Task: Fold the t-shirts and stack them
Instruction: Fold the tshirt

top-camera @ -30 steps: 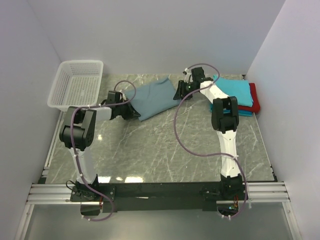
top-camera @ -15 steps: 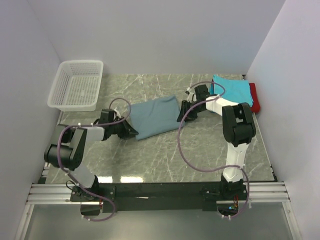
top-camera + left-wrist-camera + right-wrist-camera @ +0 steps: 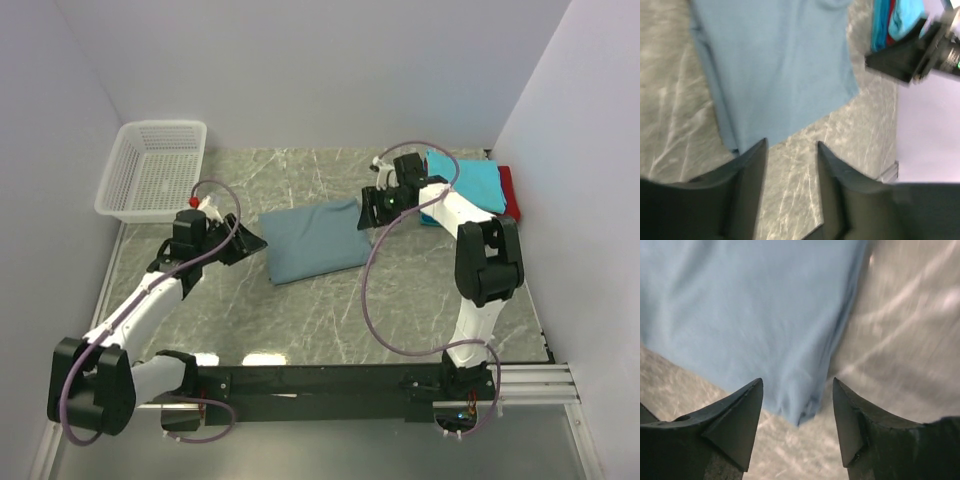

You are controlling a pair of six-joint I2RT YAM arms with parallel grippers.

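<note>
Grey-blue tee (image 3: 315, 240) lies folded flat on the marble table (image 3: 330, 320), roughly mid-table, well apart from the folded stack (image 3: 470, 180) of turquoise, red and teal shirts at the far right.

Left gripper (image 3: 248, 243): just off the tee's left edge, jaws partly apart, only bare marble between them in its wrist view. Holding nothing.

Right gripper (image 3: 368, 210): at the tee's right edge, jaws wide. One cloth corner sits in the gap between its fingertips (image 3: 742, 410), not pinched as far as I can judge.

Risks, my reading:
- That corner between the right jaws. Any sideways drift or early closing would snag it and pull the fold open.
- If the arms regrip for the carry to the stack at uneven heights, the fold may sag and spill.
- Purple cable (image 3: 368, 290) loops low just near the tee's right side; a swing of that arm could drag it across the cloth.

Writing: none readable. No neck label or brand shows in any view.
</note>
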